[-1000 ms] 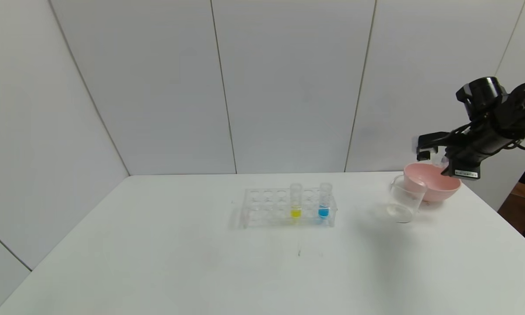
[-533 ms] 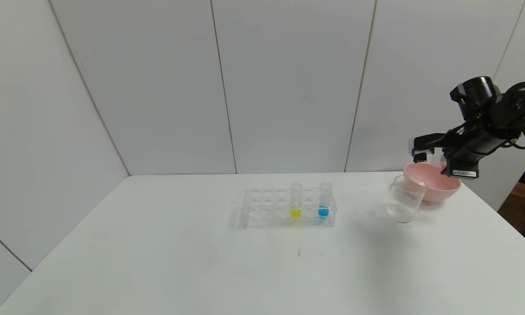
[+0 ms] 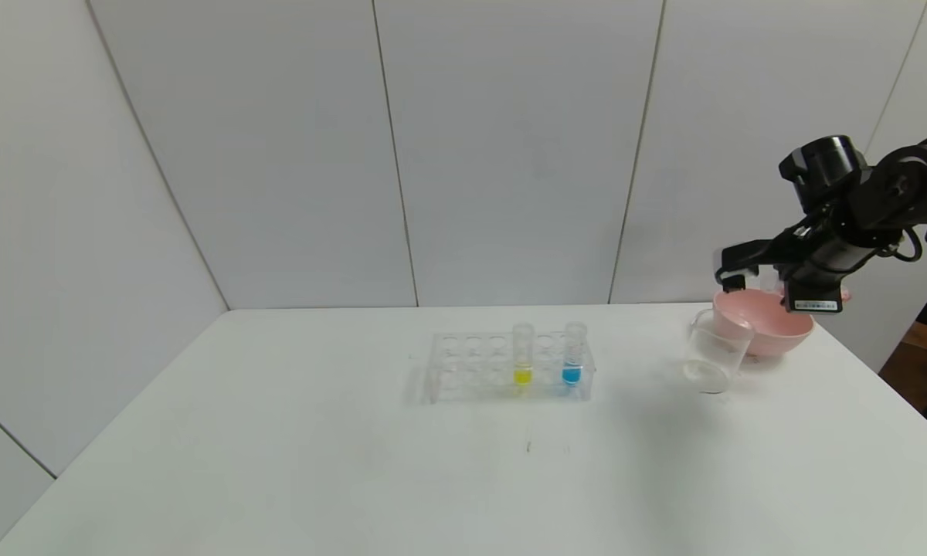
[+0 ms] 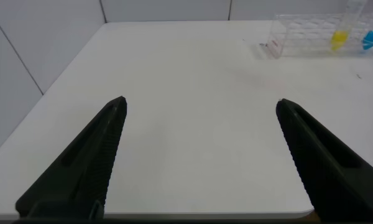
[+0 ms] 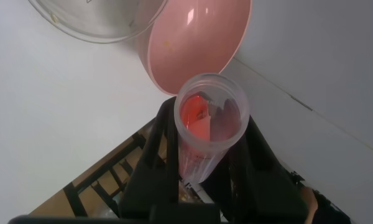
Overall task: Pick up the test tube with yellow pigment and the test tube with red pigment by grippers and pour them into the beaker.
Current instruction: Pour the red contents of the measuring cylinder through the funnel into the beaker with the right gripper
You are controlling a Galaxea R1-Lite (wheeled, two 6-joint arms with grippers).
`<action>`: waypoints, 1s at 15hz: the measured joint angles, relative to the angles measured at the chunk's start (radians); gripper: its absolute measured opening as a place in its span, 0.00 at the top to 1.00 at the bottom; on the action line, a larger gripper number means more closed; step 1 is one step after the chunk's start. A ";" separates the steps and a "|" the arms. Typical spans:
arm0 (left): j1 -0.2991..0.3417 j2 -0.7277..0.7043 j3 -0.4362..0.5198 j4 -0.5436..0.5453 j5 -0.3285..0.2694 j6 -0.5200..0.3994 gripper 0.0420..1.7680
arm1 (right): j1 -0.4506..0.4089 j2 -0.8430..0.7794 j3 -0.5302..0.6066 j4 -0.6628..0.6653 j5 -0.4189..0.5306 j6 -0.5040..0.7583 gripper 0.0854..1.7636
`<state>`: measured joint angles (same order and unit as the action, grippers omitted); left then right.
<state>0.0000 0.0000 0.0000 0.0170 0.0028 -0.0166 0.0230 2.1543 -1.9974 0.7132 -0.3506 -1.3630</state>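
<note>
One pink bowl [image 3: 765, 330] touching beaker [image 3: 712, 351].

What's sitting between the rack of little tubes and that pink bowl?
In the head view, only the beaker stands between the tube rack and the pink bowl, close against the bowl's front. The table from rack to beaker is bare.

Black right arm [image 3: 857, 208] with round joint housings, looped black cables and a small white label.
</note>
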 joint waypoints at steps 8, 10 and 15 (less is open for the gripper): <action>0.000 0.000 0.000 0.000 0.000 0.000 0.03 | 0.032 0.010 0.000 0.001 -0.095 -0.010 0.74; 0.000 0.000 0.000 0.000 0.000 0.000 0.03 | 0.035 0.010 0.000 -0.012 -0.112 -0.031 0.74; 0.000 0.000 0.000 0.000 0.000 0.000 0.03 | 0.042 0.010 0.000 -0.054 -0.148 -0.074 0.74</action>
<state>0.0000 0.0000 0.0000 0.0170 0.0028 -0.0166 0.0649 2.1643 -1.9970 0.6587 -0.4987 -1.4368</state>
